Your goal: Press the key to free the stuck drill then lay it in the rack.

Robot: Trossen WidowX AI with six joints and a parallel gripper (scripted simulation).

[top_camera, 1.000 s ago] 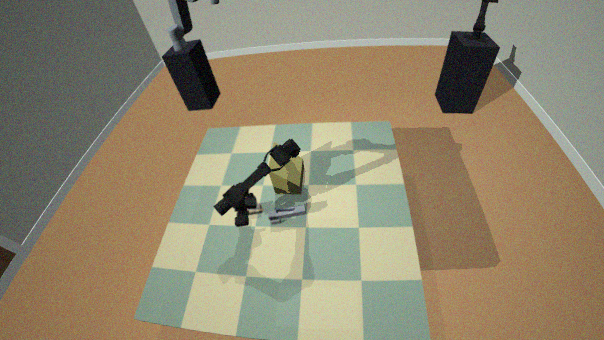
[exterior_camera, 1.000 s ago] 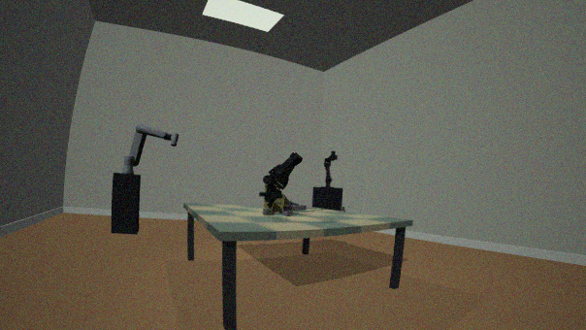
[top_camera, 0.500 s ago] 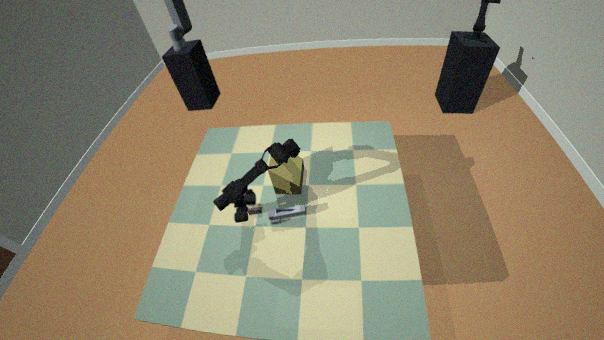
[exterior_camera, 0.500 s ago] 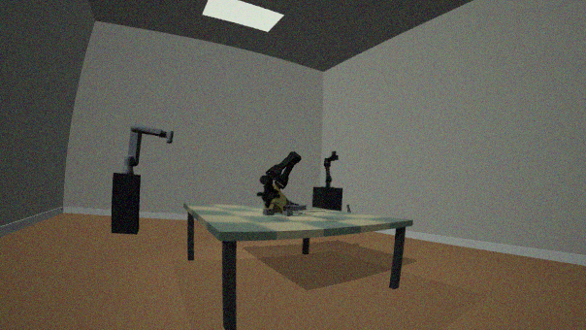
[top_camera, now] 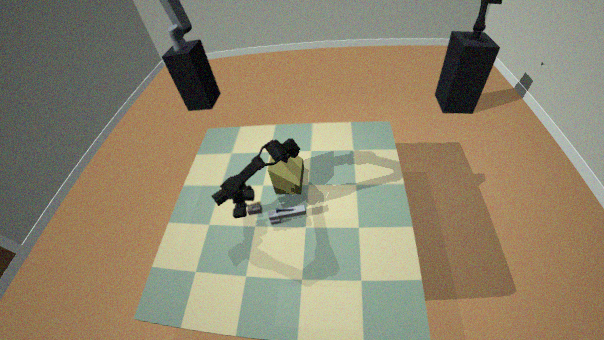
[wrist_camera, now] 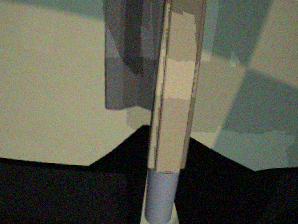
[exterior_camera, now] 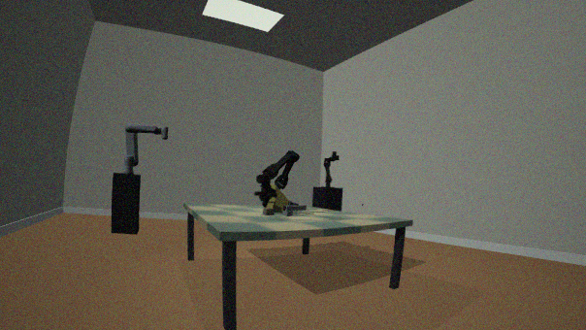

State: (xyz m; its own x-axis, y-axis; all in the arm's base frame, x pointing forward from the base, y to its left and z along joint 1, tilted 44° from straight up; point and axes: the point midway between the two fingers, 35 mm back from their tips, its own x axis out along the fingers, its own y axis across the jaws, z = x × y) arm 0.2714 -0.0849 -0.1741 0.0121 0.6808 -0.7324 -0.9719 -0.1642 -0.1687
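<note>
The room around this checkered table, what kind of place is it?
Probably a robotics lab: a black arm works on the checkered table, and two more arms stand on black pedestals by bare walls.

robot arms (top_camera: 243,178) (exterior_camera: 276,168): 3 | black pedestals (top_camera: 192,75) (exterior_camera: 125,204): 2 | checkered table (top_camera: 330,310) (exterior_camera: 315,234) (wrist_camera: 50,100): 1 | table legs (exterior_camera: 229,286): 4 | olive block (top_camera: 286,175) (exterior_camera: 279,200): 1 | grey grooved piece (top_camera: 295,211) (exterior_camera: 296,209) (wrist_camera: 130,85): 1 | tan bar (wrist_camera: 175,115): 1 | small brown block (top_camera: 254,208) (exterior_camera: 268,212): 1, can't tell if same as bar | ceiling light (exterior_camera: 243,15): 1
</note>
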